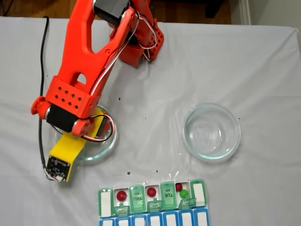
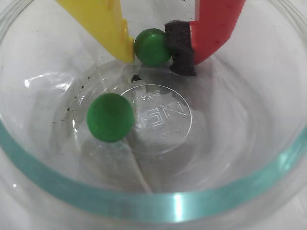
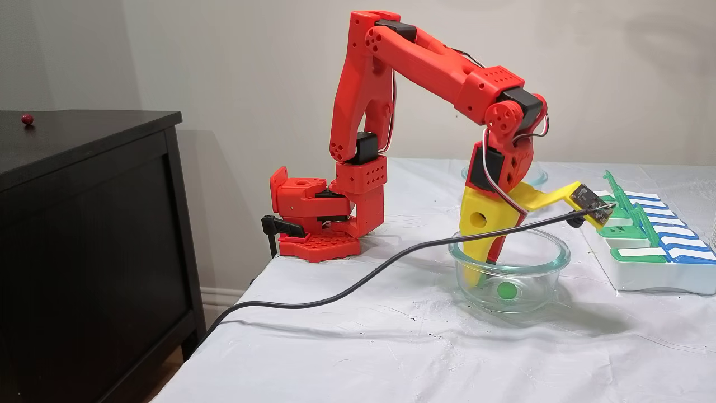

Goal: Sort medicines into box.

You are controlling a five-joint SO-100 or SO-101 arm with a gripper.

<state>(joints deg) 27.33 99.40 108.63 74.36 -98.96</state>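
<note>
Your gripper (image 2: 151, 50) reaches down inside the left glass dish (image 1: 109, 141), jaws pinching 1 green pill (image 2: 152, 46) between the yellow finger (image 2: 103, 24) and the red finger's black pad (image 2: 180, 48). A 2nd green pill (image 2: 110, 117) lies loose on the dish floor, near the gripper. The box (image 1: 106, 201) sits near the dish, holding 3 red pills (image 1: 122, 195) and 1 green.

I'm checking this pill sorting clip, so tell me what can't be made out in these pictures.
- Dish interior: in a fixed view the arm and camera mount cover it, hiding the green pills.
- Pill organizer: in that view the bottom edge cuts off its blue row.
- Pinched pill: in a fixed view the yellow finger and the glass blur it.
- Finest lid lettering: too small in a fixed view.
</note>
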